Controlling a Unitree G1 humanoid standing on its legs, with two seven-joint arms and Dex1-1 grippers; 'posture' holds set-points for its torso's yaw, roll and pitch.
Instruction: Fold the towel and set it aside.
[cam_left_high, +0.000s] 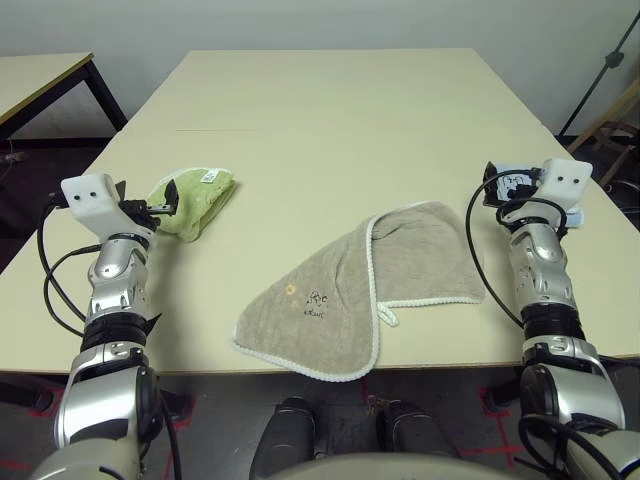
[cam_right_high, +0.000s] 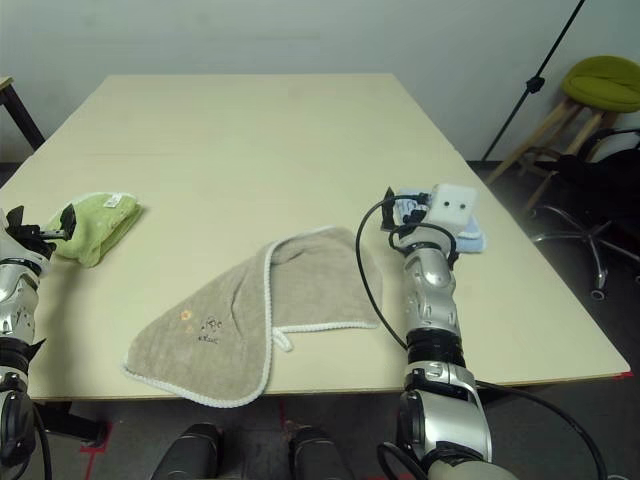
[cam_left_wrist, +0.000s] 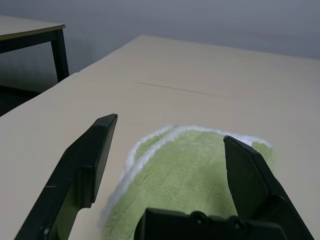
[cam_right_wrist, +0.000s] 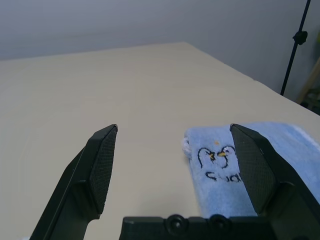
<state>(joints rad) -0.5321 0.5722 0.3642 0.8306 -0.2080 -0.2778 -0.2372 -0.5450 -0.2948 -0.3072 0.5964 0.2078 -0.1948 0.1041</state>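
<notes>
The towel (cam_left_high: 345, 295) is lying at the near edge of the table (cam_left_high: 330, 110), between the two arms, loosely doubled over itself: one flap is resting crookedly across the rest, the white edging is curling in an uneven line, and the small embroidered motif is facing up. It is looking only roughly folded, not squared, so the folding step seems to be barely begun or waiting to start.

Neither gripper is touching it. The left gripper (cam_left_wrist: 170, 150) is hovering with its jaws spread wide and holding nothing, well to the left of the towel and pointing over the green cloth (cam_left_high: 195, 203) lying just ahead of it. The right gripper (cam_right_wrist: 175, 150) is likewise standing wide and empty, off the towel's right side, aiming past a blue cloth (cam_right_wrist: 240, 165) with a swan print that is sitting just beyond it.

The next move is likely calling for both arms to be coming inward and down toward the towel, each pinching a corner or edge so the layers can be drawn flat and lined up; the two other cloths are best being left alone, and the near edge hanging close to the table's lip is asking for care
</notes>
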